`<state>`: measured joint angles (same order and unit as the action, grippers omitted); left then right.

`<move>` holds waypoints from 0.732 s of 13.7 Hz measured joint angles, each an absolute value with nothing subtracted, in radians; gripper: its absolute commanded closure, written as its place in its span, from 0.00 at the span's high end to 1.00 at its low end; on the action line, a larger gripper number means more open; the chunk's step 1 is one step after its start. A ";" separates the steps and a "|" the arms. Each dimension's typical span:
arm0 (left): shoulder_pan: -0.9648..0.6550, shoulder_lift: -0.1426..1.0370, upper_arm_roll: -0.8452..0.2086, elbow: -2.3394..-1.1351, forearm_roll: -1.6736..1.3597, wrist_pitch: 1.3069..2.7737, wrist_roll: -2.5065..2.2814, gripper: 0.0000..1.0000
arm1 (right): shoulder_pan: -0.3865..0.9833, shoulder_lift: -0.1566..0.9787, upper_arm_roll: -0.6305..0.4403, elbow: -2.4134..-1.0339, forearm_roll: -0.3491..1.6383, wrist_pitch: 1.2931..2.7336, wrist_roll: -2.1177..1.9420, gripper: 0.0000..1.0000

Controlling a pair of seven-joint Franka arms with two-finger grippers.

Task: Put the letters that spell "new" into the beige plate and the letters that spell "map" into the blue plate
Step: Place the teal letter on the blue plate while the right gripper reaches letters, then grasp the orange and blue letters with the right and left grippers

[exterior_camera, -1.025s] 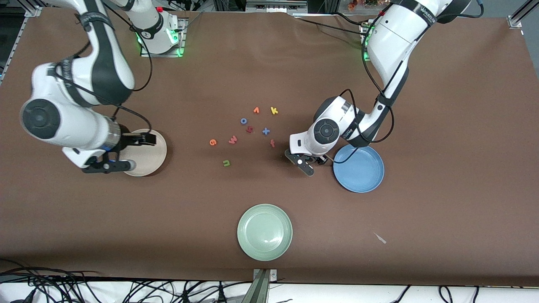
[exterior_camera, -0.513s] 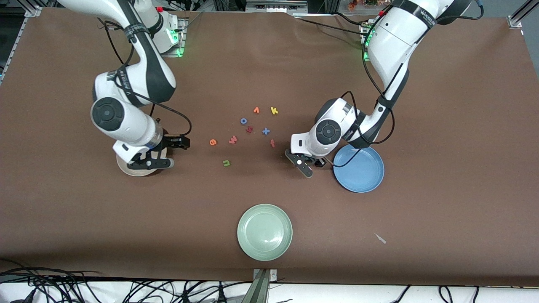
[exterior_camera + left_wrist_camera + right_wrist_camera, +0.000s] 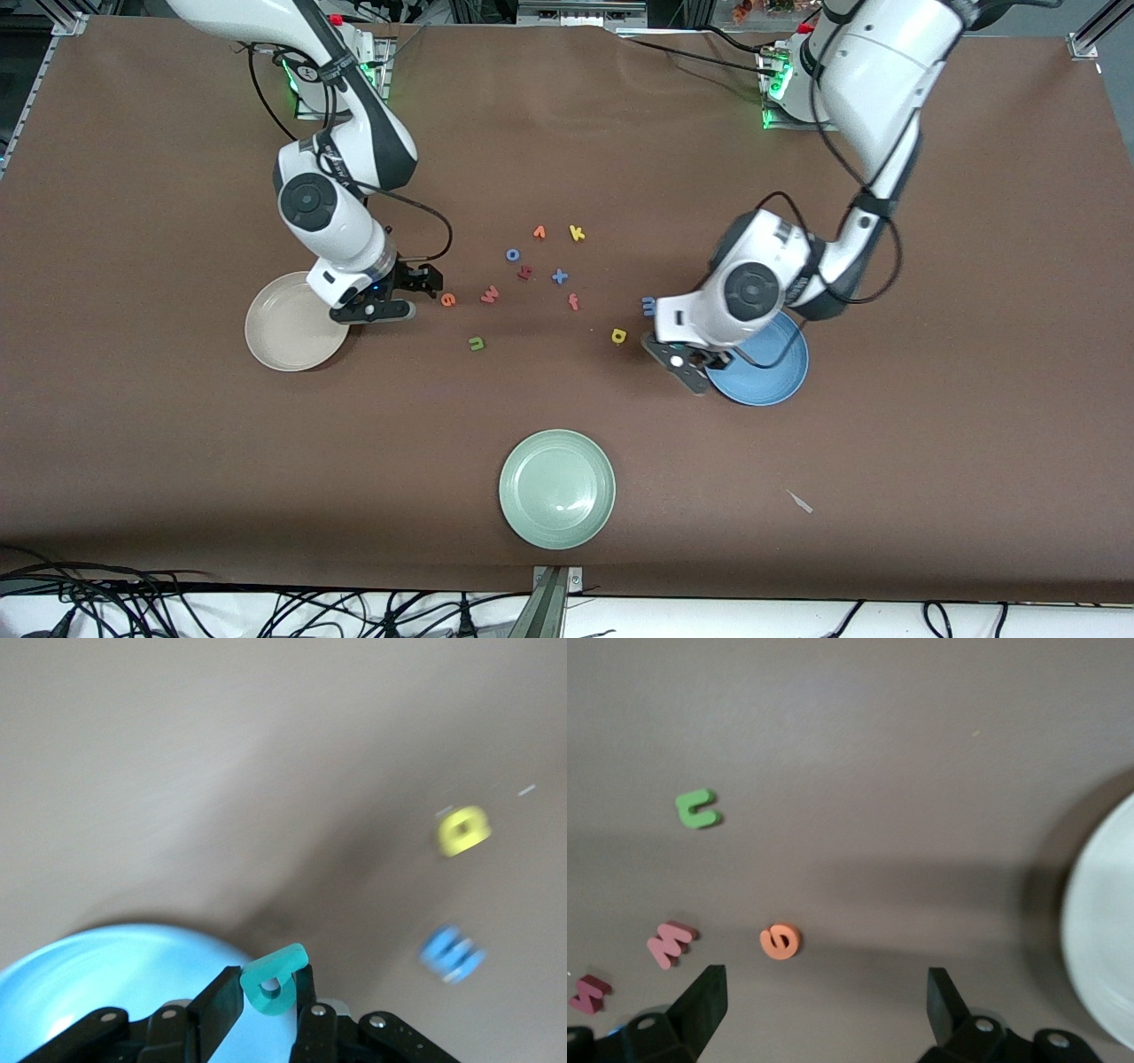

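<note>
My left gripper [image 3: 689, 370] is shut on the teal "p" [image 3: 275, 983] and hangs over the rim of the blue plate [image 3: 771, 368], which also shows as the blue plate [image 3: 106, 974] under its jaws. The periwinkle "m" [image 3: 648, 306] and yellow "a" [image 3: 618, 335] lie on the table beside that plate. My right gripper [image 3: 376, 312] is open and empty between the beige plate [image 3: 283, 328] and the orange "e" [image 3: 448, 299]. The pinkish "w" [image 3: 490, 292] and green "n" [image 3: 477, 343] lie just past the "e". The right wrist view shows its open gripper [image 3: 824, 1005] short of the "e" [image 3: 780, 941].
Spare letters sit farther from the front camera: blue "o" [image 3: 512, 254], orange "v" [image 3: 539, 232], yellow "k" [image 3: 577, 233], a dark red letter [image 3: 525, 273], a blue cross [image 3: 559, 276], a red "f" [image 3: 573, 302]. A pale green plate [image 3: 556, 487] stands near the front edge.
My left gripper shut on the "p", lifted and moved to the blue plate's rim, uncovering the "m" and "a". My right arm swung from over the beige plate toward the "e".
</note>
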<state>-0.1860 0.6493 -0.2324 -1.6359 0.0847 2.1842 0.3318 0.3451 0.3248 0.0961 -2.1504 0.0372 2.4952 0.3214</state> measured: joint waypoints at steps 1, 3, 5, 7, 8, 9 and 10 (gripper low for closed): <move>-0.137 0.647 -0.232 -1.637 0.085 2.170 0.389 0.05 | 0.355 0.330 0.097 -2.169 0.034 2.523 0.324 1.00; -0.065 0.656 -0.231 -1.659 0.085 2.158 0.466 0.47 | 0.379 0.350 0.097 -2.185 0.015 2.558 0.327 1.00; -0.054 0.673 -0.232 -1.675 0.085 2.158 0.478 1.00 | 0.398 0.382 0.097 -2.188 0.004 2.596 0.332 1.00; -0.061 0.677 -0.239 -1.674 0.085 2.155 0.476 1.00 | 0.399 0.412 0.096 -2.187 -0.020 2.614 0.333 1.00; -0.064 0.674 -0.241 -1.669 0.085 2.147 0.471 1.00 | 0.399 0.421 0.094 -2.186 -0.035 2.619 0.333 1.00; -0.065 0.669 -0.245 -1.663 0.085 2.135 0.452 1.00 | 0.399 0.429 0.093 -2.184 -0.047 2.621 0.333 0.99; -0.067 0.661 -0.249 -1.658 0.085 2.120 0.417 1.00 | 0.399 0.436 0.093 -2.179 -0.053 2.623 0.333 0.95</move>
